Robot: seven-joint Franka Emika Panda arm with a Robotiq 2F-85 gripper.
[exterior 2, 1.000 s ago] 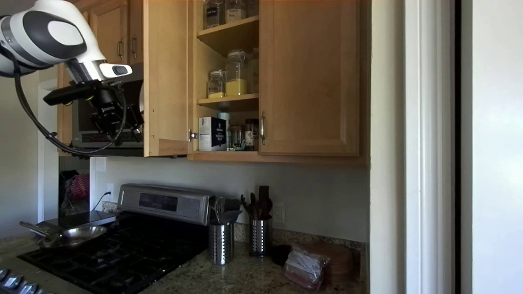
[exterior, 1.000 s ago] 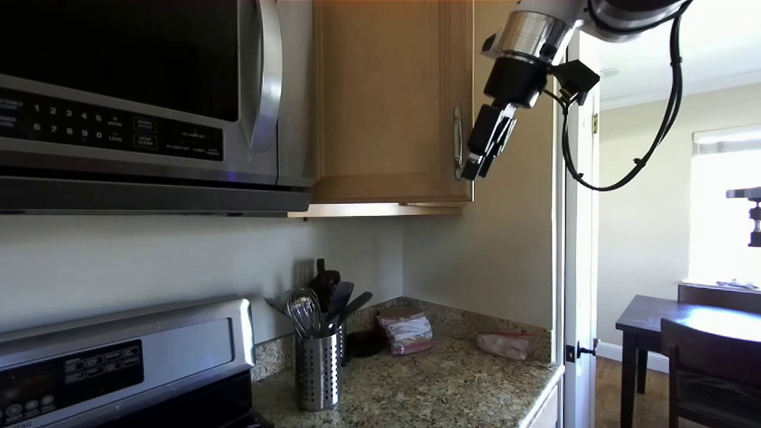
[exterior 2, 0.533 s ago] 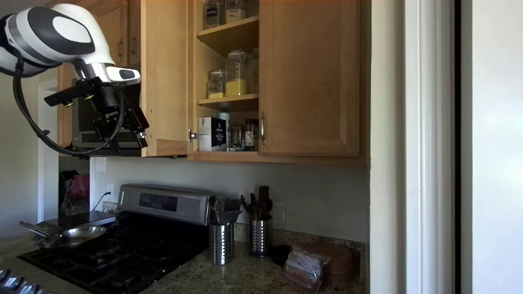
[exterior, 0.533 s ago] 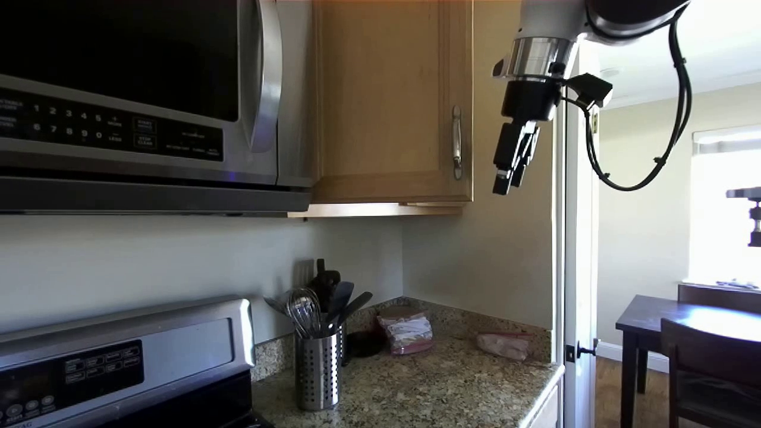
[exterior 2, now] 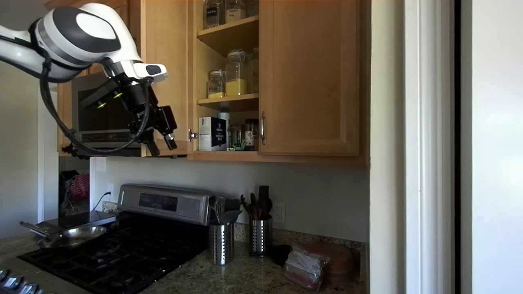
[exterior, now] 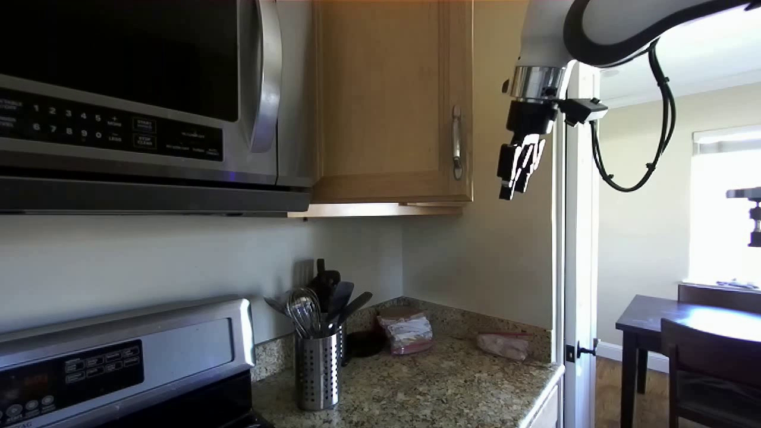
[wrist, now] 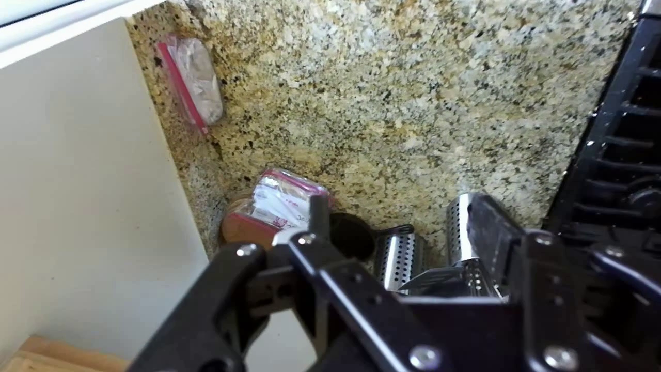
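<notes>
Gripper [exterior 2: 163, 149] empty, fingers well apart with nothing between them, in free air over the granite counter [wrist: 387, 113], near the open cabinet door [exterior 2: 178, 73]. Door stands swung out beside the shelves [exterior 2: 233, 36]; its handle [exterior: 456, 142] is untouched. Reads as free-air positioning, no contact. Next move likely calls for clearance off the door edge and height over the steel utensil holders [exterior 2: 221, 245].
</notes>
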